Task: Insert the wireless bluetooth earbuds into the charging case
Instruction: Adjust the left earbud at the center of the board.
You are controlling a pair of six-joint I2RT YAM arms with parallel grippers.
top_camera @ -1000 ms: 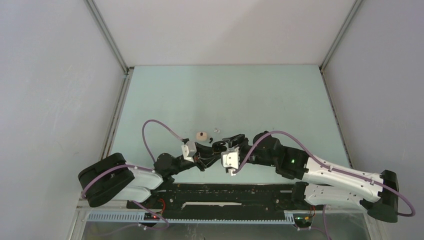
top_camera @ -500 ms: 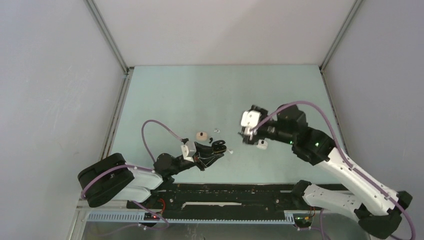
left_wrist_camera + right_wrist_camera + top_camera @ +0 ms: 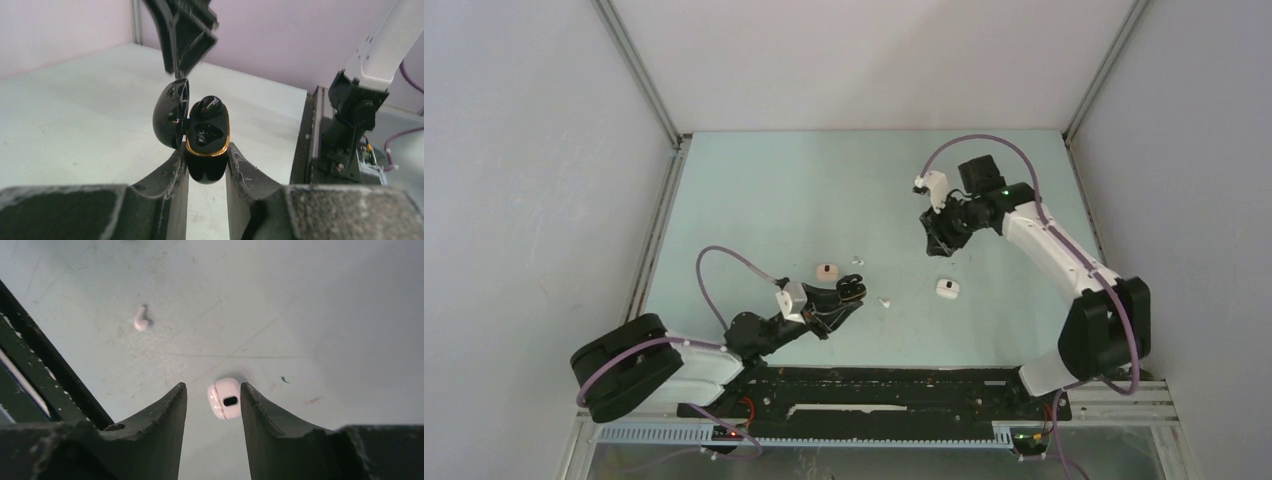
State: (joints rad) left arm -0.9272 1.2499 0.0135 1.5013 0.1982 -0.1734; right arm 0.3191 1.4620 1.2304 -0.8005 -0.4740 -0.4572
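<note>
**Left claw gripping the open black case, right claw hanging open**

I am looking at a pale green table (image 3: pixel 754 200) with both arms reaching out over it. The right arm (image 3: pixel 1064 260) is stretching far across. Its claw (image 3: pixel 937 243) is hanging above the surface with its fingers (image 3: pixel 160 415) partly open and nothing between them. The left arm (image 3: pixel 674 360) is raised over the table, and its claw (image 3: pixel 206 167) is pinching a black case (image 3: pixel 207 150) with a gold rim by its lower half.

The case's lid (image 3: pixel 170 117) is standing open toward the left finger. A black earbud (image 3: pixel 207 106) is showing in the upper pocket of the case. I cannot tell what the lower pocket is holding.

A white case (image 3: pixel 225 399) is lying on the table below the right claw. It shows in the gap between the fingers without touching either one. A beige case (image 3: pixel 827 270) is sitting near the left claw, off its left finger. A white earbud (image 3: pixel 141 320) is lying loose between the two claws, closer to the left one. Two tinier pieces (image 3: pixel 857 260) are resting just beyond the left claw's tip, too small for me to make out.
</note>
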